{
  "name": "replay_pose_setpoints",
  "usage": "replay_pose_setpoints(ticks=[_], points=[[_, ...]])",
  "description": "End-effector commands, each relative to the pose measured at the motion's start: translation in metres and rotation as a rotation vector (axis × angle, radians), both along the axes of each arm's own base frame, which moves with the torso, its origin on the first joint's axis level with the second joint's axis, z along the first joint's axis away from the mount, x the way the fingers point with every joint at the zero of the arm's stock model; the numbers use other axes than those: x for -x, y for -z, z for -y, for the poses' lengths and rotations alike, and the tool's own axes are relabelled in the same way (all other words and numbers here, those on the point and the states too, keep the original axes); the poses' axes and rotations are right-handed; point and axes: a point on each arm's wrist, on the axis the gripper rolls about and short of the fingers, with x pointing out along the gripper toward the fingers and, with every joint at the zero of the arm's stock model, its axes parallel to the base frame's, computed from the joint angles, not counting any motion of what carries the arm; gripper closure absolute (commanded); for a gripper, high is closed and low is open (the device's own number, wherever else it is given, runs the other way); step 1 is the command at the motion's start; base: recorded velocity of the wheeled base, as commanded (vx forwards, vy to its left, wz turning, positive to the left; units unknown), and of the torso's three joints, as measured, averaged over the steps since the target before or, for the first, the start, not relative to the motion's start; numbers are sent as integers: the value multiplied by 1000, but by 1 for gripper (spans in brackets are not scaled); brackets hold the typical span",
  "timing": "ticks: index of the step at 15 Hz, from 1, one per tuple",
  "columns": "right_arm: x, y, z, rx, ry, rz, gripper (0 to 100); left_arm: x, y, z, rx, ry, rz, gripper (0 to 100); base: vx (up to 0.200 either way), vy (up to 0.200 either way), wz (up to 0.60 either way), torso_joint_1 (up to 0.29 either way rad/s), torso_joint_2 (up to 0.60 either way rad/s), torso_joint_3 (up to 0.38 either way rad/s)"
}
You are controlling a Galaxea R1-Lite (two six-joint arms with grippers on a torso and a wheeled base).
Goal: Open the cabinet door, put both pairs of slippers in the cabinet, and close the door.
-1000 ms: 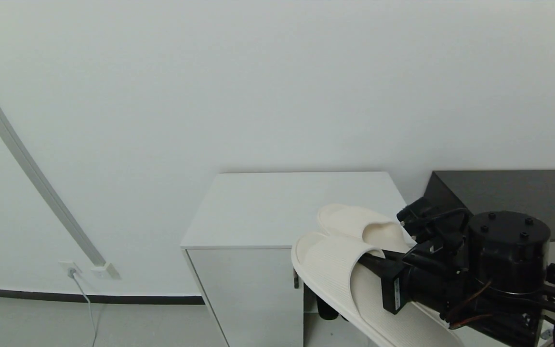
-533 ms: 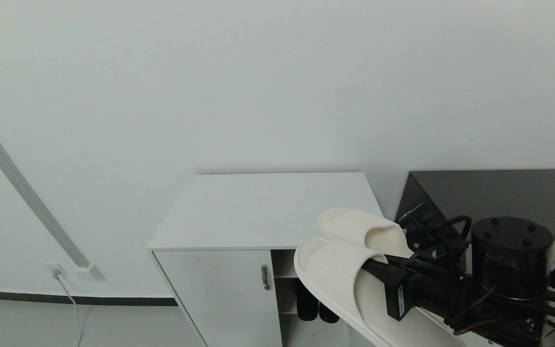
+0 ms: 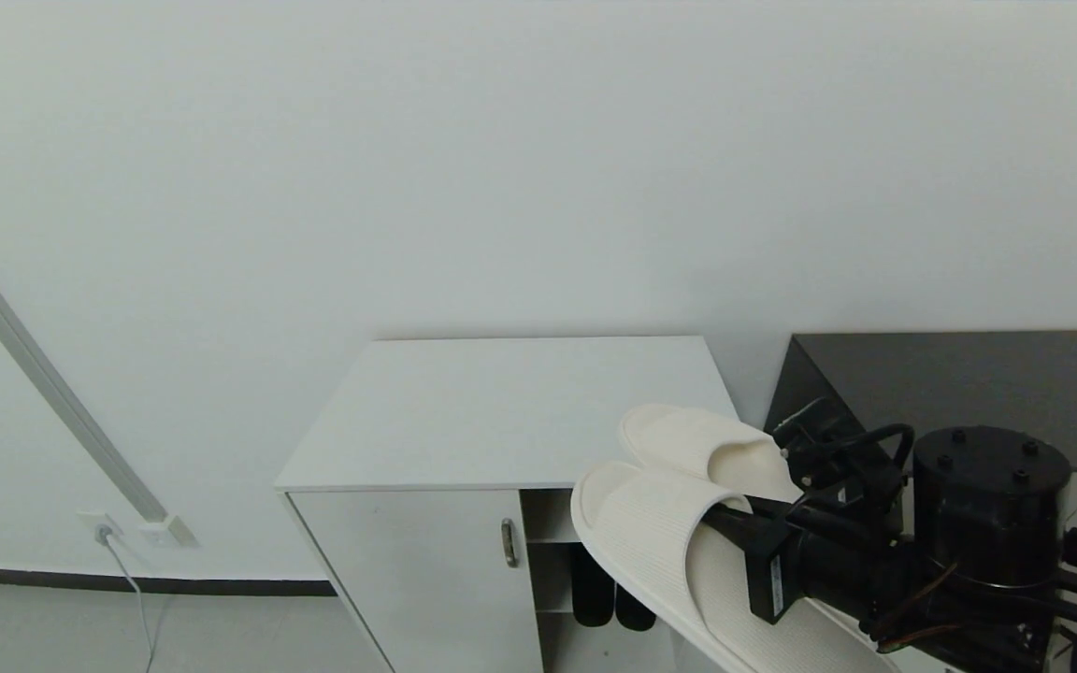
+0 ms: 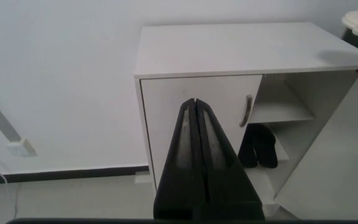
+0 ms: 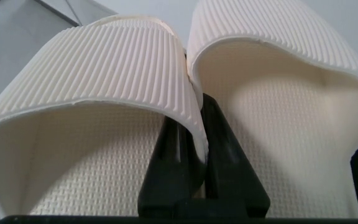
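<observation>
The right gripper (image 3: 730, 512) (image 5: 197, 132) is closed tight on the pair of cream slippers (image 3: 665, 533) (image 5: 104, 68). Its two black fingers (image 5: 219, 146) pinch the adjoining inner edges of the ribbed uppers, so one slipper sits on each side of the grip and both soles hang under the fingers. The toes point out past the fingertips and the heels trail back beneath the wrist. Ahead of those toes and lower down is the white cabinet (image 3: 501, 411) (image 4: 241, 50). Its opening lies just beyond and beneath the nearer slipper's toe, not touching it. The cream pair is held clear of the cabinet, above its shelves and partly in front of the top's near corner. The left gripper (image 4: 194, 107) has its fingers pressed together with nothing between them. It hangs out in front of the cabinet, apart from it, with its tips aimed at the shut door (image 3: 426, 570) (image 4: 191, 134). The metal handle (image 3: 507, 542) (image 4: 247, 111) is just to the side of the tips, towards the open half. Past that handle the open half shows a shelf (image 4: 281, 112). Below the shelf a pair of black slippers (image 3: 604, 598) (image 4: 258, 146) lies flat, side by side. A dark table (image 3: 969, 383) stands behind the right wrist. A wall socket (image 3: 99, 533) and a slanting cable duct (image 3: 43, 393) lie far off on the left gripper's outer side.
</observation>
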Motion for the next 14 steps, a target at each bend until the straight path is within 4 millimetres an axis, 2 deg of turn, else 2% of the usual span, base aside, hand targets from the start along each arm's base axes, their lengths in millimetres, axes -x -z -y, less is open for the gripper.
replay_pose_setpoints(ticks=[1,14], points=[[0,1,-1,2,-2,-2,100,0,0,0,0,-1,1,100,-200,0,0,2,-2,-7],[2,6,-2,14,-13,-14,100,0,0,0,2,-1,-1,100,0,0,0,0,0,0]])
